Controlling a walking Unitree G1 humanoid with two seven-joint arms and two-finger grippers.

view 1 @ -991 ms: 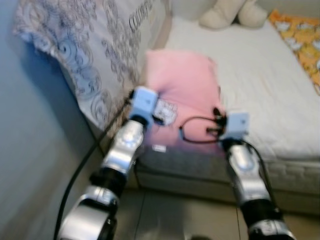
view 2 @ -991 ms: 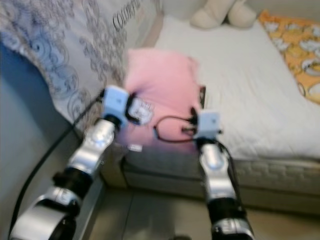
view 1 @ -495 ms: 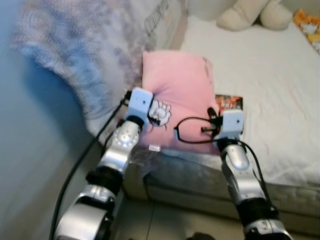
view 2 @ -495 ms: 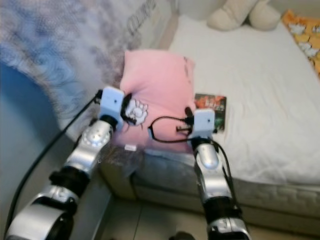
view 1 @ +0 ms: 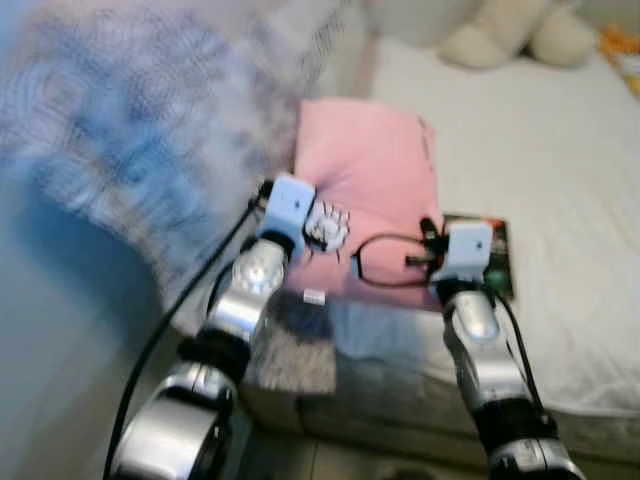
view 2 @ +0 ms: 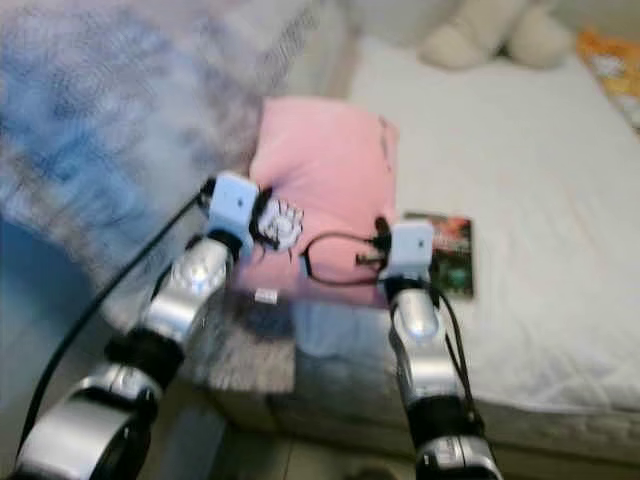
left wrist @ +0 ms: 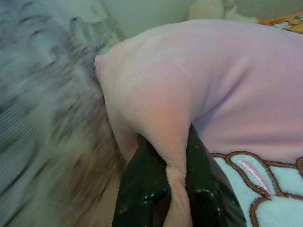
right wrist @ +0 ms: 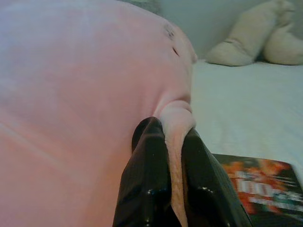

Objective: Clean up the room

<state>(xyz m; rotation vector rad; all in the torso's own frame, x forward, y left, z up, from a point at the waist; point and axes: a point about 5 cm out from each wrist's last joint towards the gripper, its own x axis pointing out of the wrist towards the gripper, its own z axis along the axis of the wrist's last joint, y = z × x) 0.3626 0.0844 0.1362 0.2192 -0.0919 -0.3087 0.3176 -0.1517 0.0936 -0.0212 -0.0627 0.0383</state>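
A pink pillow (view 1: 368, 190) held above the bed (view 1: 540, 130) is pinched at its side edges by the left hand (left wrist: 173, 189) and right hand (right wrist: 174, 142); a book (view 1: 490, 255) is seen beside it.

Little can be read here. The dark booklet (right wrist: 258, 187) lying on the bed just beside the right claw (right wrist: 174, 198) carries pale print on an orange-red cover; what looks like a large "100" heads it, with a smaller line beneath too blurred to make out. The white tag (view 1: 314, 296) on the pink pillow (view 1: 368, 190) near the left claw (left wrist: 176, 198) is too small to read. The pillow's embroidered white patch (left wrist: 265, 189) bears a picture, not letters.
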